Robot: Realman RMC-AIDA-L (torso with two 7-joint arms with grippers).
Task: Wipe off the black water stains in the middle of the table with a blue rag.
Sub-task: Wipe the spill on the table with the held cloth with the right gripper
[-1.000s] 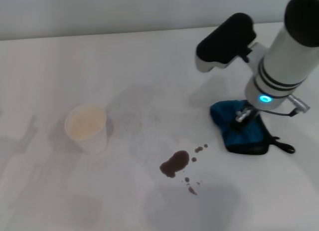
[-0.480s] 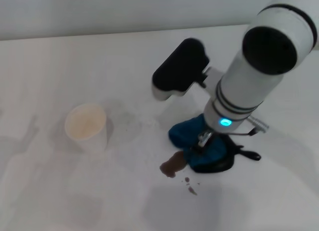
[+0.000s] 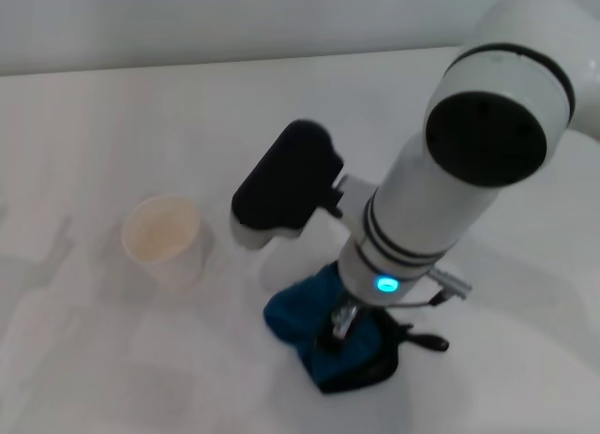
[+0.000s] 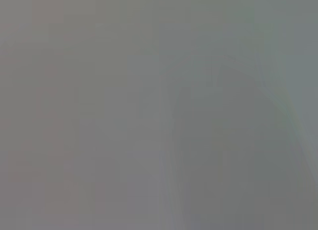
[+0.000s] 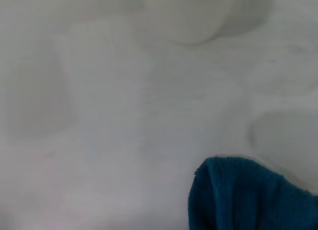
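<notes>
The blue rag with black edging lies bunched on the white table, slightly right of centre in the head view. My right gripper comes down onto it from above, shut on the cloth and pressing it to the surface. A corner of the blue rag also shows in the right wrist view. The dark brown stains are hidden; the rag and the arm cover the spot. My left gripper is out of view, and the left wrist view shows only plain grey.
A white paper cup stands upright to the left of the rag, about a hand's width away; the same paper cup shows in the right wrist view. The rag's black cord trails to the right.
My right arm has dragged the rag left and toward the front, from right of the stains onto them. The blotch and droplets, visible earlier, are now covered.
</notes>
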